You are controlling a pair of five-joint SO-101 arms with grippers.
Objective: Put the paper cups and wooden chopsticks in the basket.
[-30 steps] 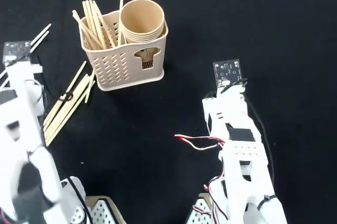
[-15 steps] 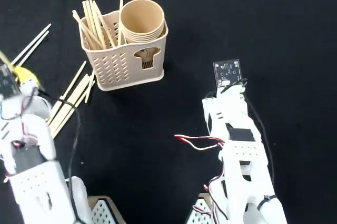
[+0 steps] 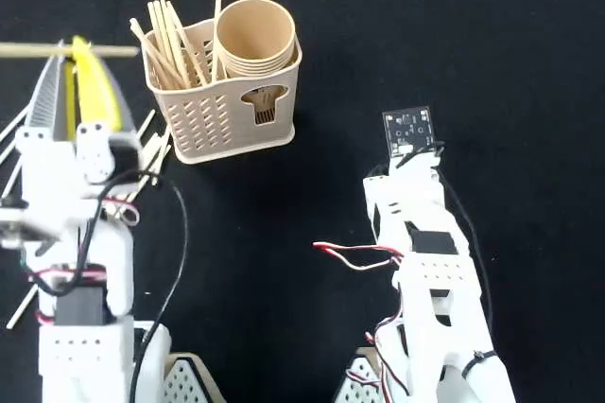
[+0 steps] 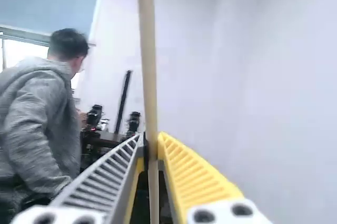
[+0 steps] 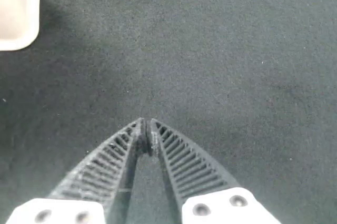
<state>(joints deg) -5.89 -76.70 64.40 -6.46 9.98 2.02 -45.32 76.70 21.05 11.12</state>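
Pinching a chopstick (image 3: 28, 49) cropped at the edge, left fingers (image 3: 95, 91) hover; right fingers (image 5: 179, 155) are pressed together.

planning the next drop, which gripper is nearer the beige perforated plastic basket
Left. The left gripper, shut on a wooden chopstick, is just beside the beige perforated plastic basket. The right gripper is shut, farther off over the black table.
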